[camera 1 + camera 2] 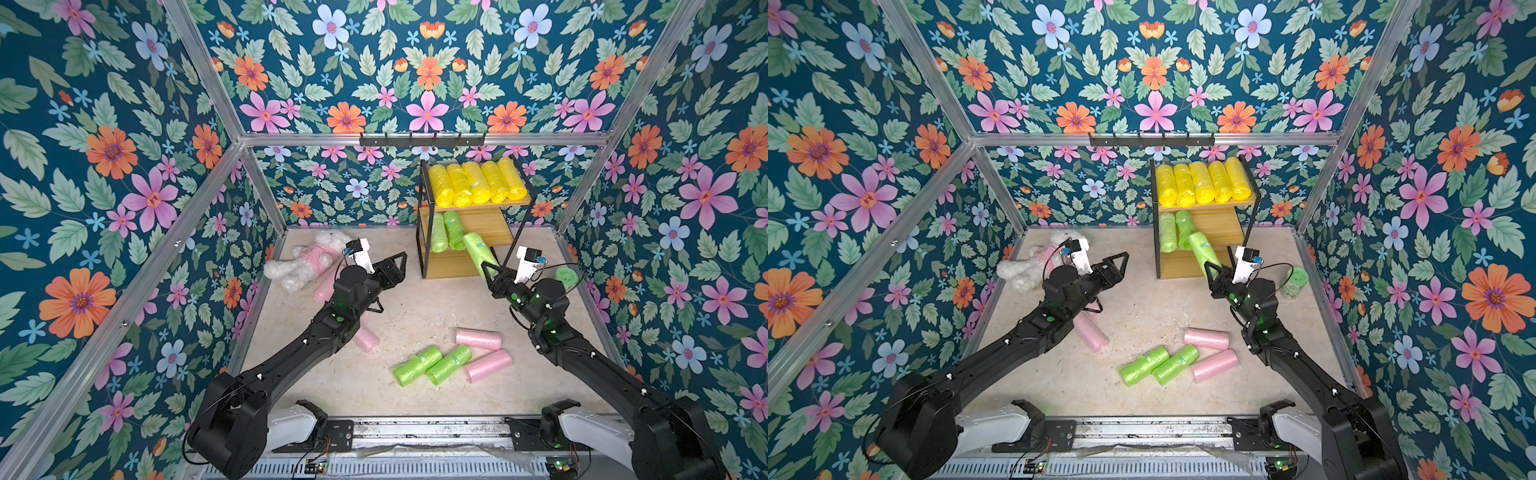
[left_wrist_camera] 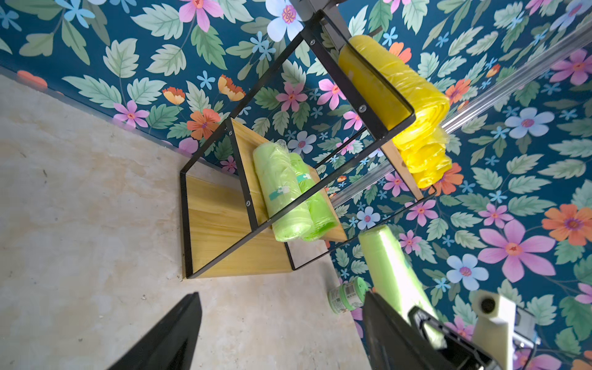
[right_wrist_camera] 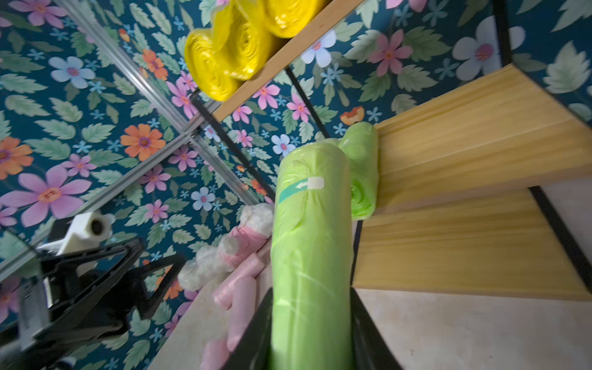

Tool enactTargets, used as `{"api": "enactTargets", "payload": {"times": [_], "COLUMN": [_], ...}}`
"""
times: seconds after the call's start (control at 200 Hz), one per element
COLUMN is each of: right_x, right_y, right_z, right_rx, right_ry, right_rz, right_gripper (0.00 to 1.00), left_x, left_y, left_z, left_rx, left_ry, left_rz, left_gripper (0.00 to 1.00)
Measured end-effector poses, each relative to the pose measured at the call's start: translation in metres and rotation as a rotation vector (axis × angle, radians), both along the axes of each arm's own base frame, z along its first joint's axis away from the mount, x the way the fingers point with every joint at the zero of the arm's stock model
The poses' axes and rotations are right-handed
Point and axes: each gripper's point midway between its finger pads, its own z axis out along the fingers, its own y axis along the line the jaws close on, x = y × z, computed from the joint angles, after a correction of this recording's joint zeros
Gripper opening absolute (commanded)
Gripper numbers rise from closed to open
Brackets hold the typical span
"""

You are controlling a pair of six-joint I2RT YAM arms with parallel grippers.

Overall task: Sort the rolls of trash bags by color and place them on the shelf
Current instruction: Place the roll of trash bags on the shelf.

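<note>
Push the green roll (image 1: 477,248), clamped in the right gripper (image 1: 490,271) at the front edge of the shelf (image 1: 492,232) middle board, in level beside the two shelved green rolls (image 1: 452,229). Leave the left gripper (image 1: 397,264) wide and empty.

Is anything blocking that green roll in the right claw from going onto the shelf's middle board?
Nothing visible does. The right gripper holds the green roll at the open front of the shelf. Two other green rolls lie to one side of the middle board, and the wood beside them is bare.
</note>
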Motion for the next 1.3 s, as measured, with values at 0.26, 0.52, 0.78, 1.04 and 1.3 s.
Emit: {"api": "enactTargets", "payload": {"times": [0.26,0.52,0.78,1.04,1.3], "right_x": [0.053,0.098,0.122,0.133,0.145], "right_y": [-0.015,-0.017,-0.011,0.005,0.013], "right_z": [-0.003,-0.009,-0.026,-0.033,-0.044], "right_rx": [-0.054,-0.091,-0.105,-0.106,-0.114], "right_ry": [0.057,0.075,0.108,0.121,0.132], "right_rz": [-0.138,-0.215,-0.227,-0.209,-0.209], "right_gripper": [0.34,0.35,0.37,0.39,0.43], "left_x": [-0.002,-0.005,-0.006,-0.007,-0.007], "left_y": [-0.005,-0.009,-0.012,-0.016,-0.017], "left_z": [-0.012,-0.013,-0.015,-0.02,-0.022], "left_rx": [0.096,0.109,0.109,0.11,0.11], "left_ry": [0.011,0.014,0.019,0.031,0.034], "left_rz": [-0.042,-0.076,-0.092,-0.116,-0.12], "left_gripper": [0.84,0.84,0.84,0.84,0.84]}}
